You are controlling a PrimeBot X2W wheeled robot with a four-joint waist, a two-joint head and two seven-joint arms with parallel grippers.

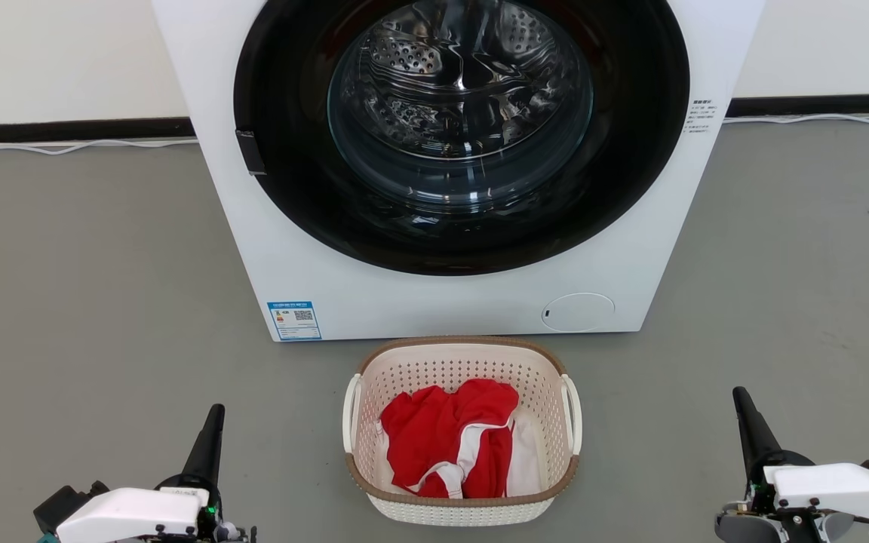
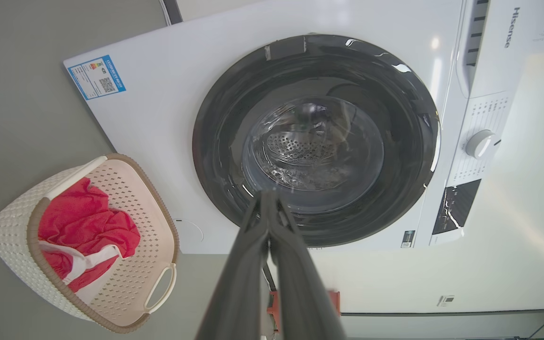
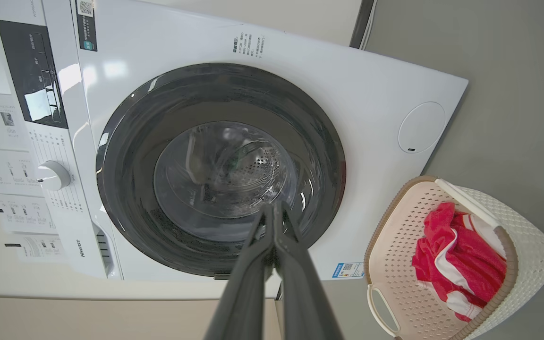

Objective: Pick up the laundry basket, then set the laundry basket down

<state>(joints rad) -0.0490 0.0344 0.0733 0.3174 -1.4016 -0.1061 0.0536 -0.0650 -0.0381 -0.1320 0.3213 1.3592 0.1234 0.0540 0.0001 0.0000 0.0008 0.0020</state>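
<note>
From the head: left gripper (image 1: 216, 413) and right gripper (image 1: 741, 395) low at either bottom corner, each pointing up toward one washer (image 1: 268, 256), well apart from one laundry basket (image 1: 449, 367) on the floor (image 1: 87, 302) between them, red-and-white cloth (image 1: 434, 434) inside. From the left wrist: two fingers (image 2: 248, 264) pressed together, basket at lower left. From the right wrist: two fingers (image 3: 248, 274) together too, basket at lower right.

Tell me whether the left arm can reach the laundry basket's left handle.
Probably yes: bare floor lies between the left gripper and the left handle of the laundry basket, though the gripper is shut.
</note>
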